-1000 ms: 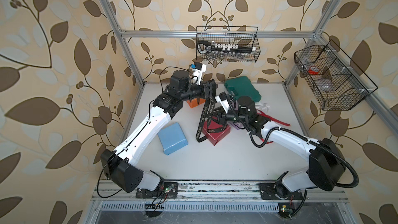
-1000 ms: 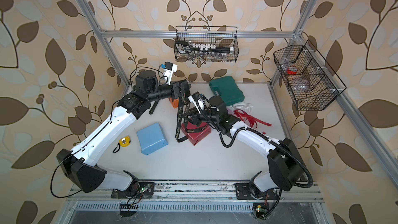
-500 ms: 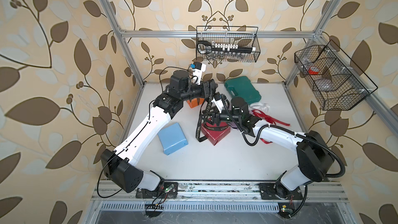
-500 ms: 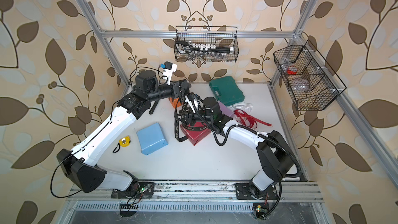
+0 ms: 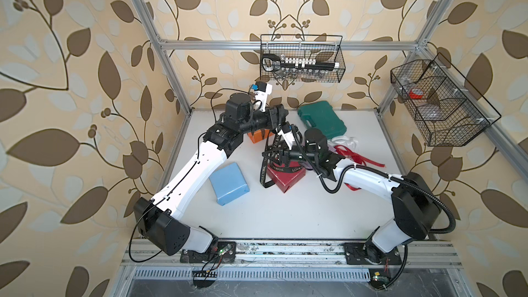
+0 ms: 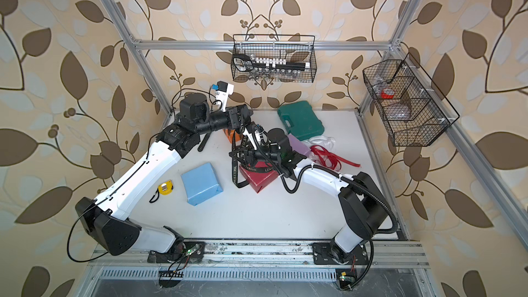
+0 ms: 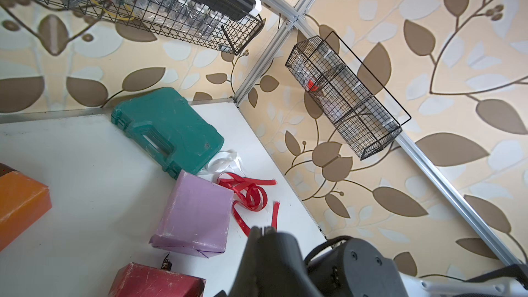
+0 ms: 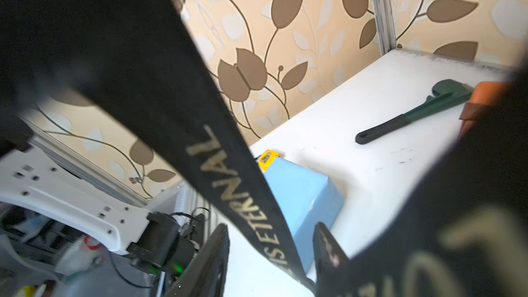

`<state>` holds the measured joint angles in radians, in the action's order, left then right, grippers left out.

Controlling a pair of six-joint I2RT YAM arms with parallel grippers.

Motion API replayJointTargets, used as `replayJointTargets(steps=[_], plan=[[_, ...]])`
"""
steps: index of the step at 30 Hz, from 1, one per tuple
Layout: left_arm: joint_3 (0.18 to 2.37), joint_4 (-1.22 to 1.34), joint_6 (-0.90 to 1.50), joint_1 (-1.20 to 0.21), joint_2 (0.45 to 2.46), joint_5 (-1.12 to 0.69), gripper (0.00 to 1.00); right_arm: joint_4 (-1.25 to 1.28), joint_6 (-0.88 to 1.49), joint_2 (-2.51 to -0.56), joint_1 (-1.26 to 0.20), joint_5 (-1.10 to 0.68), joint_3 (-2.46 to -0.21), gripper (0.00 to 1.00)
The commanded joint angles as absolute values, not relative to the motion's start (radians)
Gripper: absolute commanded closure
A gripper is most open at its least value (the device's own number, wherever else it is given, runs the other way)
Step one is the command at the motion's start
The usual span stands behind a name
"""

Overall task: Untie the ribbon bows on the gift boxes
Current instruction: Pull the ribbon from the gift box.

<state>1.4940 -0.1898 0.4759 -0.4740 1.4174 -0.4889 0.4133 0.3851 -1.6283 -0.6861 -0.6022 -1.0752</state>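
The dark red gift box (image 5: 288, 178) lies mid-table with the black lettered ribbon (image 5: 264, 172) still around it. One strand rises to my left gripper (image 5: 278, 130), which is shut on it above the box. My right gripper (image 8: 271, 225) is open beside the box, and the black ribbon (image 8: 228, 172) runs between its spread fingers. The light blue box (image 5: 228, 184) and the lilac box show no ribbon on their visible faces; the orange box has a dark brown ribbon across it. A red ribbon (image 7: 248, 192) and a white ribbon (image 7: 225, 161) lie loose beside the lilac box.
A green tool case (image 5: 321, 120) lies at the back. A dark wrench (image 8: 414, 110) and a yellow tape measure (image 6: 165, 188) lie on the left side of the table. Wire baskets hang on the back wall (image 5: 301, 58) and the right wall (image 5: 440, 104).
My right gripper has moved left, up to the hanging black ribbon, so that a strand now runs between its fingers. The left arm holds still with the ribbon.
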Motion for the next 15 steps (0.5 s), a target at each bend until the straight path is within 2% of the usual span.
replayJointTargets(steps=[1, 3, 14, 15], plan=[[1.498, -0.158, 0.461, -0.469, 1.369, -0.461, 1.00, 0.393, 0.394, -1.644, -0.688, -0.575, -1.109, 0.83], [1.494, -0.177, 0.447, -0.462, 1.363, -0.435, 1.00, 0.376, 0.391, -1.627, -0.688, -0.569, -1.108, 0.99], [1.383, -0.185, 0.452, -0.386, 1.331, -0.424, 1.00, 0.334, 0.399, -1.453, -0.678, -0.603, -1.141, 1.00], [1.388, -0.201, 0.452, -0.378, 1.339, -0.425, 0.88, 0.340, 0.408, -1.442, -0.678, -0.613, -1.152, 1.00]])
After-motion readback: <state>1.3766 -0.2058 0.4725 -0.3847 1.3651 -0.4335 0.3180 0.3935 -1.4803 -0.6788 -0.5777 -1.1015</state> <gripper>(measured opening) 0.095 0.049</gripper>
